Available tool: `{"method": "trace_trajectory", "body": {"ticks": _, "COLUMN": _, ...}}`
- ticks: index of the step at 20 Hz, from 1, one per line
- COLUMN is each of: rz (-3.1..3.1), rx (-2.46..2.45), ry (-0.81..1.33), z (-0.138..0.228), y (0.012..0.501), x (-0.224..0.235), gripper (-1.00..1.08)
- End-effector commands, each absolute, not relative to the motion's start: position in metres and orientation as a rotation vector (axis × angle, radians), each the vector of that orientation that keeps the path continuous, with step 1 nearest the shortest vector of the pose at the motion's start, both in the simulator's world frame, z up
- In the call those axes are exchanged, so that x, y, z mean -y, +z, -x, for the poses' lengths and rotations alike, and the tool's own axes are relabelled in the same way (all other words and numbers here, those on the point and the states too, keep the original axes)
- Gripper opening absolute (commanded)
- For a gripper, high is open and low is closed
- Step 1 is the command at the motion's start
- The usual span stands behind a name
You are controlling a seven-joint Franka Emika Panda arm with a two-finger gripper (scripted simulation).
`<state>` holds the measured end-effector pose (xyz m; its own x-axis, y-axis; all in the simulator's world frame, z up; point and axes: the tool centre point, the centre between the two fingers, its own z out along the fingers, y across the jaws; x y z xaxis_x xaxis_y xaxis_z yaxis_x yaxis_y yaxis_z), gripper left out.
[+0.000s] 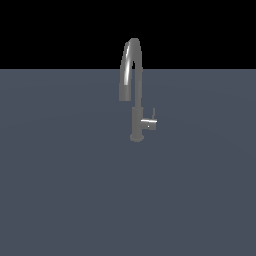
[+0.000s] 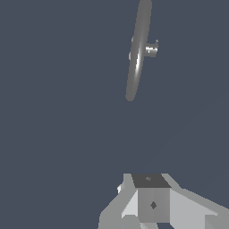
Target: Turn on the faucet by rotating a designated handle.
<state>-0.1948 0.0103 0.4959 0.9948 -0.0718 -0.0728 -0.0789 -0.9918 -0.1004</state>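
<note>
approach step, nothing touched yet. faucet (image 1: 136,100) stands upright on the grey surface (image 1: 65,190), and the exterior view shows no arm anywhere near it. handle (image 1: 149,122) is a short stub sticking out low on the faucet body, on the exterior view's right, with a thin lever rod rising from its end.

in the wrist view the faucet (image 2: 137,53) is seen from above, well apart from the claw (image 2: 152,201), with the handle (image 2: 151,49) poking off its side. only the claw's blocky base shows at the picture edge, fingertips out of shot, so i cannot tell if it's open or closed.

next move, as i read it: close the gap to the faucet, drop to stub height, come in on the handle side and push the rod round.

room: surface around the faucet base is bare on all sides. main thing to avoid is the arched spout above the handle.
</note>
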Motion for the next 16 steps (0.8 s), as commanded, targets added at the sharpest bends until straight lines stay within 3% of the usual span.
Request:
{"method": "trace_trajectory", "body": {"ticks": 1, "rz": 2.995, "rx": -0.170, "ry": 0.148, "z": 0.180, "y": 0.493, "x": -0.009, "gripper": -1.00}}
{"method": "trace_trajectory", "body": {"ticks": 16, "rz": 2.706, "rx": -0.487, "ry": 0.396, "z": 0.087, "y": 0.466, "x": 0.010, "gripper": -1.00}}
